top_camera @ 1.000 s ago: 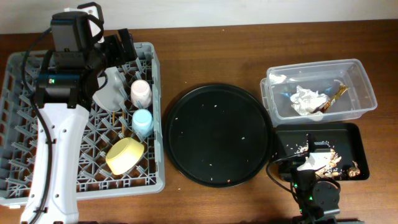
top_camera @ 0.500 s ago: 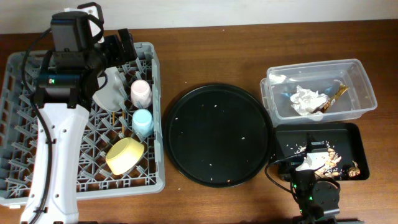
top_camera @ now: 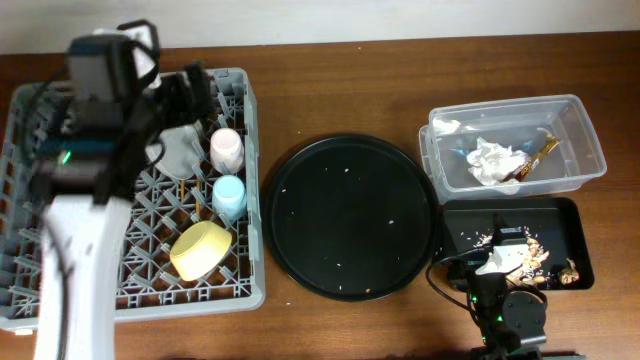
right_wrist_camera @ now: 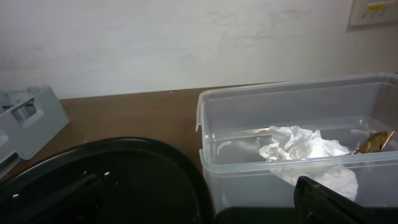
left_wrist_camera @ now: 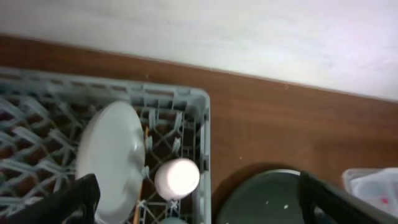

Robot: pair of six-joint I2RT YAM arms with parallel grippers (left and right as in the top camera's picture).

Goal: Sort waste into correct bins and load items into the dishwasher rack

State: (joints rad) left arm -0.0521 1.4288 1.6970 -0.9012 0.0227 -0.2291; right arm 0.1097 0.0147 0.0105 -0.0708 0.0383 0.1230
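We hold our left gripper (left_wrist_camera: 198, 186) with jaws spread wide and empty over the dishwasher rack (left_wrist_camera: 180, 99). Just below it we see the plate (left_wrist_camera: 112, 158) leaning among the pegs and the pink cup (left_wrist_camera: 177, 177). Our right gripper (right_wrist_camera: 199, 183) is likewise spread and empty. The clear tub (right_wrist_camera: 280, 112) sits directly ahead, holding the tissue (right_wrist_camera: 305, 146) and wrapper (right_wrist_camera: 376, 140), and the round black tray (right_wrist_camera: 93, 168) is ahead to its left.
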